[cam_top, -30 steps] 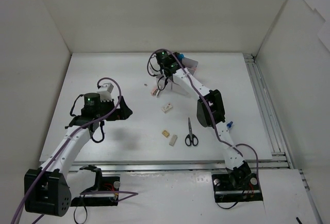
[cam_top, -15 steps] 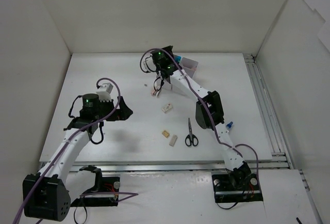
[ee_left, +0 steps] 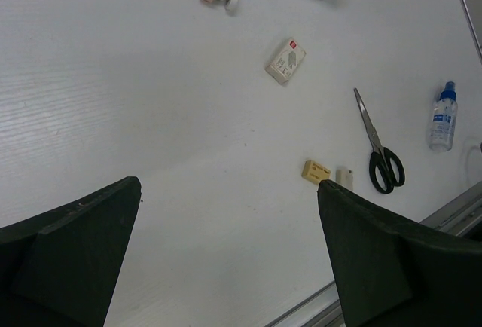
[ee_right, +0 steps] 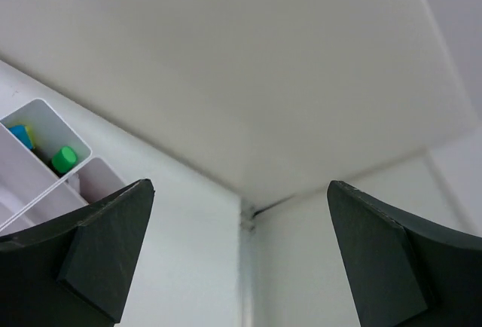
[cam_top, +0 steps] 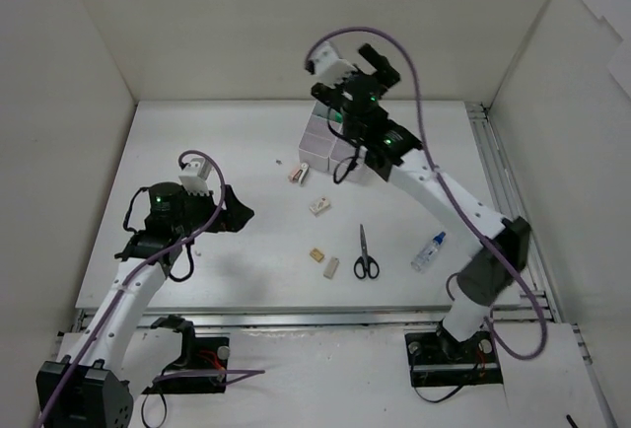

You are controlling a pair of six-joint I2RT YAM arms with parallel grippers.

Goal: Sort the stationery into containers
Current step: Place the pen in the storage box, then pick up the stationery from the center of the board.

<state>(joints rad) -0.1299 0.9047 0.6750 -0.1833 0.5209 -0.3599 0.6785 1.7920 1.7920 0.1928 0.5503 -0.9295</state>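
The containers (cam_top: 325, 142) stand as a white block at the back middle of the table. My right gripper (cam_top: 378, 61) is raised above and behind them, open and empty (ee_right: 239, 184). Its wrist view looks out at the walls, with, at its left edge, one bin (ee_right: 47, 140) holding a green-capped highlighter (ee_right: 65, 159) and a blue one (ee_right: 21, 135). Loose on the table lie a pink piece (cam_top: 299, 174), a boxed eraser (cam_top: 319, 205), a tan eraser (cam_top: 316, 253), a white eraser (cam_top: 331, 268), black-handled scissors (cam_top: 365, 253) and a glue bottle (cam_top: 429, 250). My left gripper (cam_top: 235, 213) hovers open (ee_left: 229, 183) left of them, holding nothing.
White walls enclose the table on three sides. A metal rail (cam_top: 508, 211) runs along the right edge and another along the front (cam_top: 325, 312). The left wrist view shows the scissors (ee_left: 379, 148), glue bottle (ee_left: 442, 110) and tan eraser (ee_left: 316, 171) near the front rail.
My right arm has swung up and back from low beside the containers, and its gripper has opened. The glue bottle it covered now shows. My left arm has drifted slightly left.
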